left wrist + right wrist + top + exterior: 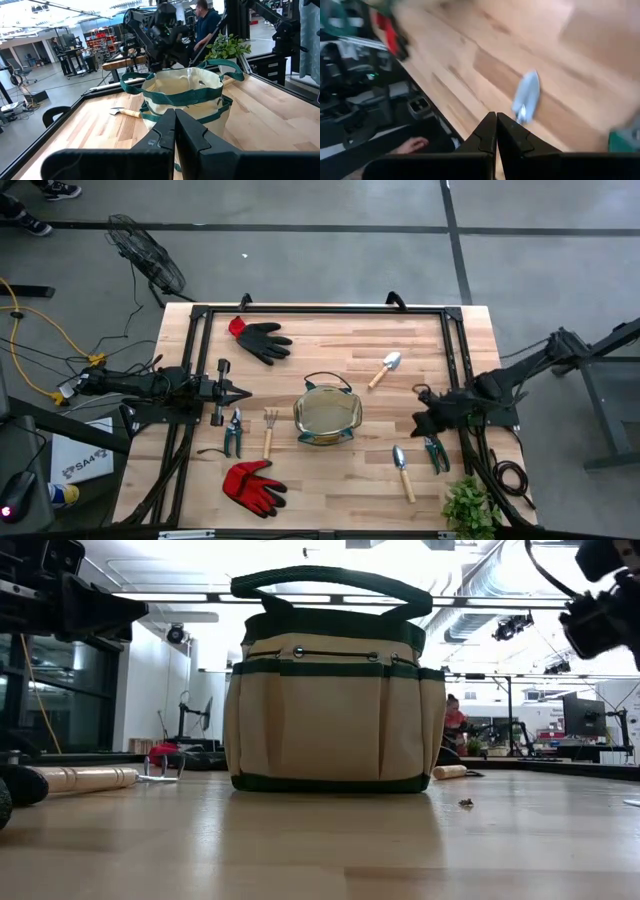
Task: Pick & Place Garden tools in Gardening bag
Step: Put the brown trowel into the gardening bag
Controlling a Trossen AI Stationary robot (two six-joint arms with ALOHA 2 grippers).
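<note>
The only lettering that shows is on a white box (80, 464) on the floor left of the table; it seems to read "SA4", though the characters are too small to be sure.

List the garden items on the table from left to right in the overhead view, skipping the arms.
Left pruners → red glove and black-and-red glove, close in position → fork → bag → upper trowel → lower trowel → right pruners → plant.
</note>
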